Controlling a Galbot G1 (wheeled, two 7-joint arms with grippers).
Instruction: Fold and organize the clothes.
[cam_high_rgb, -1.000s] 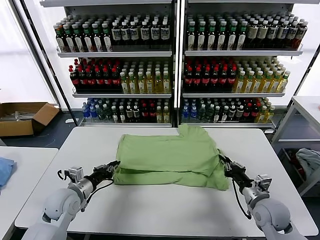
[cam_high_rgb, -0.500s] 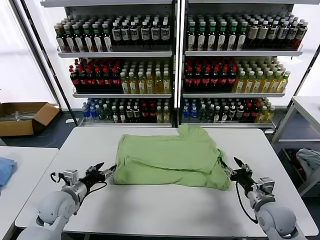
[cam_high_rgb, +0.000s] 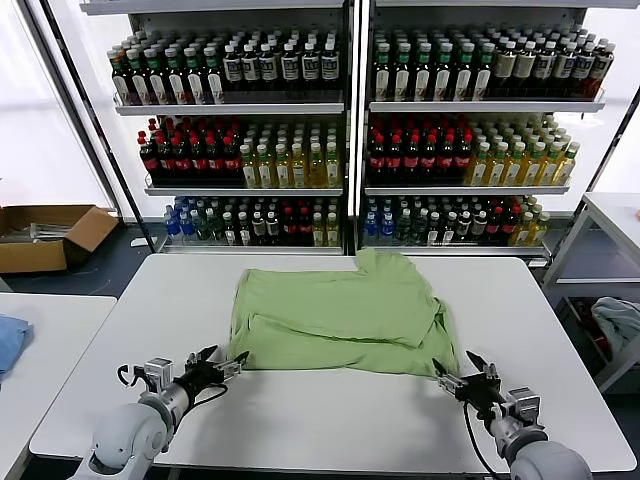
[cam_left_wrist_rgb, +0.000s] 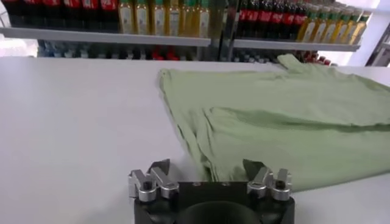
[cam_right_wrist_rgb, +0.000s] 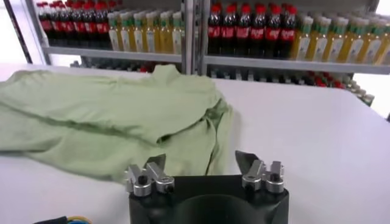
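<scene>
Here, the left gripper (cam_high_rgb: 221, 362) sat low over the white table (cam_high_rgb: 120, 330) with its fingers spread wide and nothing between them; the green shirt (cam_high_rgb: 335, 315) lay just ahead of it, its near corner close to the fingertips but apart. The right gripper (cam_high_rgb: 462, 371) was likewise spread and empty, the shirt's other corner just ahead of it. The head view alone showed both arms; every view showed the bottle shelves (cam_high_rgb: 240, 110) behind. Each wrist view showed its own fingers (cam_left_wrist_rgb: 159, 172) (cam_right_wrist_rgb: 155, 167) and, beyond them, the shirt's doubled-over layers and wrinkled edge.
</scene>
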